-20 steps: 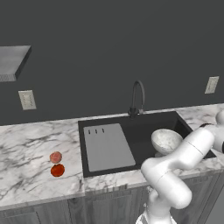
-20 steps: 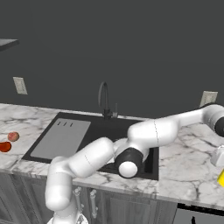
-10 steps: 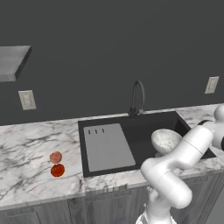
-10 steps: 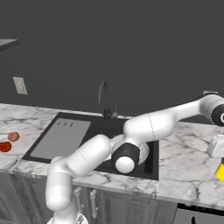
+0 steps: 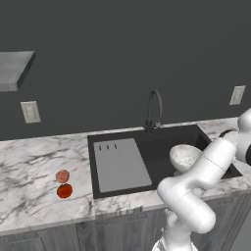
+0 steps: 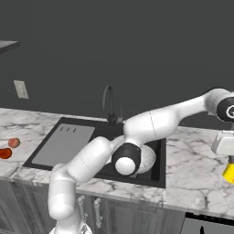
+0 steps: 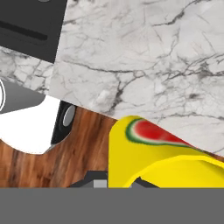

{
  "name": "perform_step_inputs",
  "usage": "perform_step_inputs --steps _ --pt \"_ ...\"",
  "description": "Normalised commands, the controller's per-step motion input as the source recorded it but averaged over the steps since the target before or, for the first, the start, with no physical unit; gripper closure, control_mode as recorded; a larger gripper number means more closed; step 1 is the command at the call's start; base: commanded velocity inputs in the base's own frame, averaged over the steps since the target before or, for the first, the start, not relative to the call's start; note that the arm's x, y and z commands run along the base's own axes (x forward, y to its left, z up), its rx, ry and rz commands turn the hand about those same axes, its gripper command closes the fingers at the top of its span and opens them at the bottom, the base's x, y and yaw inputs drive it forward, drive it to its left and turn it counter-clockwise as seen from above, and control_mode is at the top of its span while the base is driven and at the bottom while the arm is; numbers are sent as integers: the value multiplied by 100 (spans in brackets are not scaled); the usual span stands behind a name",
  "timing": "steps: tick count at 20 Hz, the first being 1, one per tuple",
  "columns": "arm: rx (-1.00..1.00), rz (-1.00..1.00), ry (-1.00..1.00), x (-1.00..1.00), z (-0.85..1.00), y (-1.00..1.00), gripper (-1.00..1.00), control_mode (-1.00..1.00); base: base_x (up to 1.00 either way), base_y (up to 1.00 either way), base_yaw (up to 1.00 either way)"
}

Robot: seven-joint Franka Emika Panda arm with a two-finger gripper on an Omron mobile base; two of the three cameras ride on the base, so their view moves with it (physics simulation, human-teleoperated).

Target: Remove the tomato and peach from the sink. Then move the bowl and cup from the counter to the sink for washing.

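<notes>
Note that the gripper (image 6: 230, 161), clamped on the cup (image 6: 229, 172), has risen clear of the counter (image 6: 192, 160) since a second ago; carry it to the sink (image 6: 157, 161) beside the bowl (image 5: 185, 157).

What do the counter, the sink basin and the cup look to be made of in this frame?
Counter: white marble or a marble-look slab, going by the grey veining; polished. Sink: matte black, possibly composite or coated metal, with no reflections; grey flat panel on one side. Cup: glossy yellow, likely plastic or glazed ceramic, with a printed watermelon slice. The gripper is shut on the cup.
</notes>
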Motion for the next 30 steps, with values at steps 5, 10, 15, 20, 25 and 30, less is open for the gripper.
perform_step_inputs --steps 5,10,15,20,25,30 --pt "-31 0 -17 -25 -29 65 100 -100 0 0 0" --pt "-31 2 -29 -28 -38 67 100 -100 0 0 0" --pt "-36 4 -32 -18 -41 68 100 -100 0 0 0" --pt "-51 3 -23 5 -29 54 100 -100 0 0 0" --pt "-56 5 -21 13 -15 39 100 -100 0 0 0" --pt "-51 4 5 21 -1 31 100 -100 0 0 0"
